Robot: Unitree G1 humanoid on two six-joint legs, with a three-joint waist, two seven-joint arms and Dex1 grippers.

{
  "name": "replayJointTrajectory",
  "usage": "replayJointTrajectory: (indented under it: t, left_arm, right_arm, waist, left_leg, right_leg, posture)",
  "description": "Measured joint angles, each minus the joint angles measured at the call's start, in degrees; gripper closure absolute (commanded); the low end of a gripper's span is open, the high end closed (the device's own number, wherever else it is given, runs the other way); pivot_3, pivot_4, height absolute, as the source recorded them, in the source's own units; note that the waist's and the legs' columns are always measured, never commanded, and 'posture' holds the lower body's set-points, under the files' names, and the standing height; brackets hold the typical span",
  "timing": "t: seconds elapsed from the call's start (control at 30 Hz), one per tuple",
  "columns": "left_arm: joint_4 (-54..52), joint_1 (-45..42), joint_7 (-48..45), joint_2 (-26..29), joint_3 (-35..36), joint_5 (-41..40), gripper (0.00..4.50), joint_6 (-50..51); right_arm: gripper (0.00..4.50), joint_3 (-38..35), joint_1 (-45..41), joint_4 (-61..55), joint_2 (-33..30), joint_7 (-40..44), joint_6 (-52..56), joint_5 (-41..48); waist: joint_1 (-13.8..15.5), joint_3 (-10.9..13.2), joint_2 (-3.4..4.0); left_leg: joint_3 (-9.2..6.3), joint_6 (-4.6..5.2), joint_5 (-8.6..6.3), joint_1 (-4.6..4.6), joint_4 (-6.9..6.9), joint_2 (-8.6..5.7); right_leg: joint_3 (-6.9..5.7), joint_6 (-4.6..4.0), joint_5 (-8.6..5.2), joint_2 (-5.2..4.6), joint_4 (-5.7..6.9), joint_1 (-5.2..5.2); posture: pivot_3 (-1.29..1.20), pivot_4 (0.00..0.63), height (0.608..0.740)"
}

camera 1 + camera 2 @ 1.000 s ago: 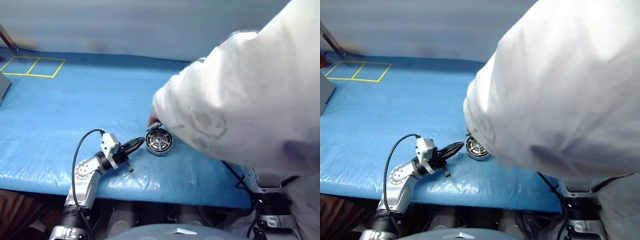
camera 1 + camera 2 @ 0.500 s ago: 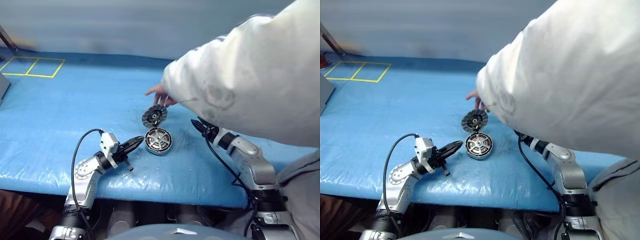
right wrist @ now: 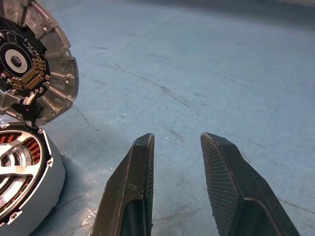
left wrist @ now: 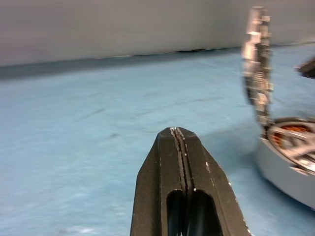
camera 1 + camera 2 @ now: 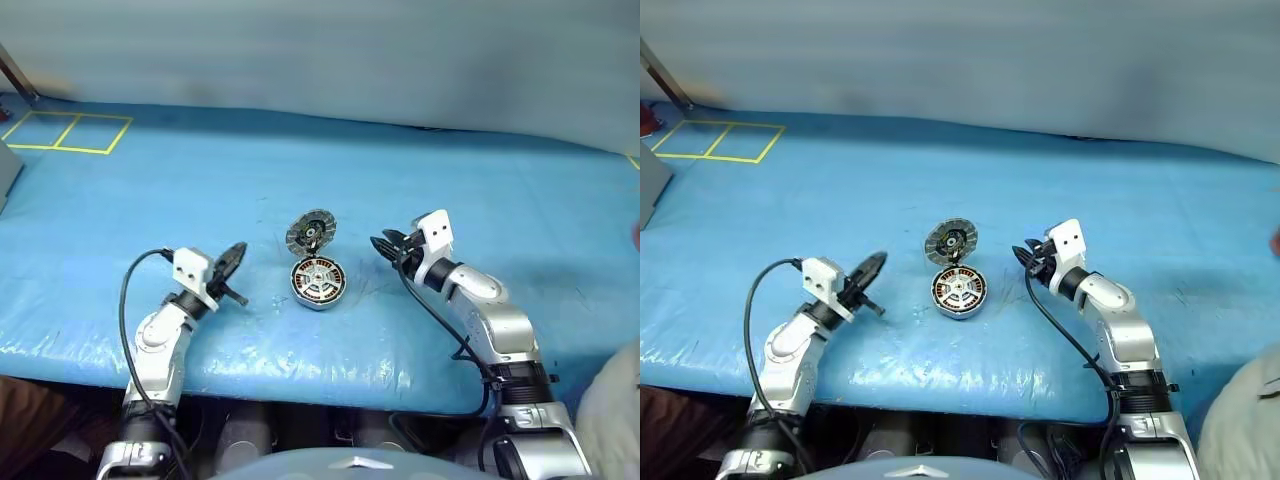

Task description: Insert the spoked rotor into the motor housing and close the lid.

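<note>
1. The motor housing [image 5: 317,283] sits mid-table near the front edge of the blue tabletop [image 5: 150,190], spoked rotor [image 3: 11,176] already seated inside.
2. The lid [image 5: 310,231] stands upright, hinged at the housing's far edge — probably stiff, light metal; push its rim.
3. Left gripper [image 5: 233,262] pinched shut and empty; right gripper [image 3: 176,147] part-open — empty.

Both arms are silver-grey metal with rounded joints, each ending in a white block and a black two-fingered gripper: left gripper [image 5: 232,257], right gripper [image 5: 383,243]. Black cables loop along both forearms.
</note>
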Motion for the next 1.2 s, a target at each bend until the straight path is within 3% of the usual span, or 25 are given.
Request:
replayJointTrajectory:
  t: [0.27,0.57,0.7,0.93,1.2]
  left_arm:
    - [9.04,-14.47,4.1,-0.13,-1.42,2.21,4.5,6.25]
    - [20.31,-30.42,-9.48,-1.1,-8.9,1.85,4.5,17.02]
    - [20.63,-32.55,-20.37,-1.26,-9.61,-2.26,4.5,21.89]
    - [14.98,-33.12,-41.14,2.03,-16.96,-5.17,4.5,30.17]
    - [7.84,-29.03,-43.01,4.0,-22.33,-2.2,4.5,31.12]
  right_arm:
    - [2.95,-0.04,2.13,-1.56,-0.45,0.26,-0.01,0.03]
    - [2.95,-1.45,4.68,-4.18,-1.5,-0.05,-0.08,0.27]
    - [2.95,-2.43,6.06,-5.09,-2.24,-0.12,-0.06,0.43]
    - [2.95,-3.8,6.67,-6.47,-2.71,-0.33,-0.03,0.6]
    - [2.95,-5.29,5.96,-8.9,-2.59,-3.08,-1.38,0.25]
  waist:
    - [0.13,0.01,-0.02]
    - [-0.23,0.03,-0.04]
    - [-0.26,0.03,-0.05]
    - [-0.25,0.03,-0.04]
    - [-0.22,0.02,-0.04]
  left_leg:
    - [0.05,0.02,0.0,-0.03,0.0,-0.06]
    - [0.17,0.07,-0.01,-0.04,-0.04,-0.09]
    - [0.19,0.04,0.0,-0.04,-0.04,-0.03]
    - [0.19,0.03,0.01,-0.02,0.02,-0.04]
    - [0.19,0.04,0.0,-0.01,0.02,-0.05]
  right_leg:
    - [-0.01,0.24,0.14,0.25,0.0,-0.01]
    - [0.03,0.27,0.15,0.29,-0.02,-0.1]
    - [0.1,0.25,0.14,0.33,0.01,-0.13]
    - [0.17,0.24,0.13,0.32,0.07,-0.12]
    - [0.24,0.23,0.13,0.28,0.06,-0.12]
  posture:
    - [0.0,0.15,0.74]
    - [0.0,0.15,0.74]
    - [0.0,0.15,0.74]
    - [0.0,0.15,0.74]
    - [0.0,0.15,0.74]
